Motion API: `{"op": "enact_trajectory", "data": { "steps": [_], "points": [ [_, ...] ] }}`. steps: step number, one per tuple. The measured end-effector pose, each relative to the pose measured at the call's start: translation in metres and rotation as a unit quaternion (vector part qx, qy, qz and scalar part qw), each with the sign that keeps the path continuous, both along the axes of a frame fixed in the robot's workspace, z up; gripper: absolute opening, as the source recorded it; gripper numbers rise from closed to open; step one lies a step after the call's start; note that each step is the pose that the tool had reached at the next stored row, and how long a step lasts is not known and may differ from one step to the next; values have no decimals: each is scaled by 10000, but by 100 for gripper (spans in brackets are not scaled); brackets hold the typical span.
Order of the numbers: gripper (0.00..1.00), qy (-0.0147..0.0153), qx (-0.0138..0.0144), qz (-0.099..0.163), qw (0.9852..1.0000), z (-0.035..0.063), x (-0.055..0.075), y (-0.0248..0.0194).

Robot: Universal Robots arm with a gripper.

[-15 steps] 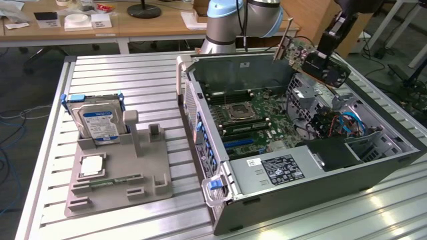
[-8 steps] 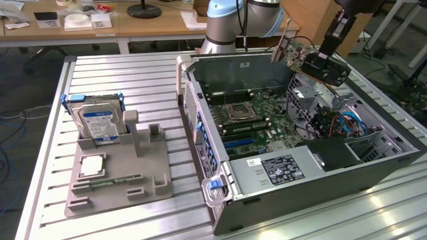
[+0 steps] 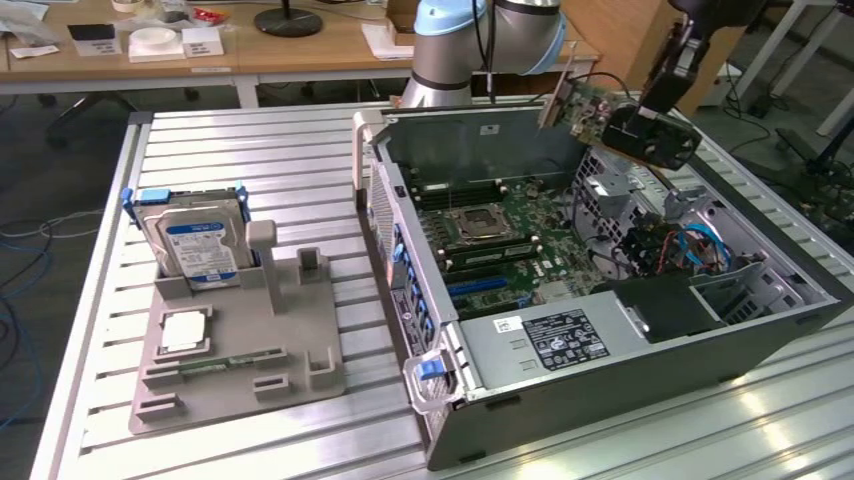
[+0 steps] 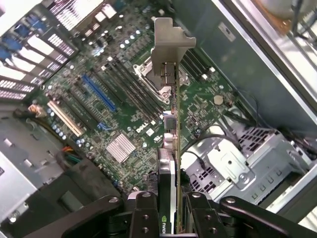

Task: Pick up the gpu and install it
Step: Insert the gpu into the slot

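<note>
GPU [image 3: 577, 105] is held clear above the open computer case [image 3: 400, 250], near its far wall in the exterior view, and it touches nothing inside. The hand [image 3: 617, 122] is closed on the card at the end opposite the silver bracket [image 3: 550, 100]. In the wrist view the GPU [image 4: 167, 168] is seen edge-on, pinched between the two fingers of the hand [image 4: 171, 210], with the bracket [image 4: 171, 44] at the far end. This grip is judged to leave the bracket and the long connector edge free, so that neither finger would foul the case when the card is seated. The thin, edge-on attitude is also judged to suit a narrow slot.

The case lies on its side on the slatted metal surface [image 3: 240, 150] with its side panel off, so the motherboard [image 3: 494, 240] faces upward and is open to reach from above. On the motherboard [image 4: 124, 109] a blue expansion slot [image 4: 99, 91] stands empty, well apart from the card. A labelled power supply [image 3: 561, 340] sits at the near end of the case.

On the exterior view's left, a grey fixture [image 3: 240, 370] rests on the surface. It carries a hard drive [image 3: 200, 245] standing upright in a blue frame, and a narrow green memory stick [image 3: 234, 362] lying in a groove.
</note>
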State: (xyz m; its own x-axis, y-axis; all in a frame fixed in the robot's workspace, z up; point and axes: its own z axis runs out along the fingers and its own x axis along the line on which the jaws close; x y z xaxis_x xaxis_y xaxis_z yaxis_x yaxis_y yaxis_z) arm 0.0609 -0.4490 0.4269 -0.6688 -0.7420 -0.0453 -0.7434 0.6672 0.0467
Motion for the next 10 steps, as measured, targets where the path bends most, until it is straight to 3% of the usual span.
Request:
{"op": "enact_trajectory", "data": {
  "steps": [5, 10],
  "points": [
    [27, 0, 0, 396, 9992, -1, 0, 0],
    [27, 0, 0, 798, 9968, -2, 0, 0]
  ]
}}
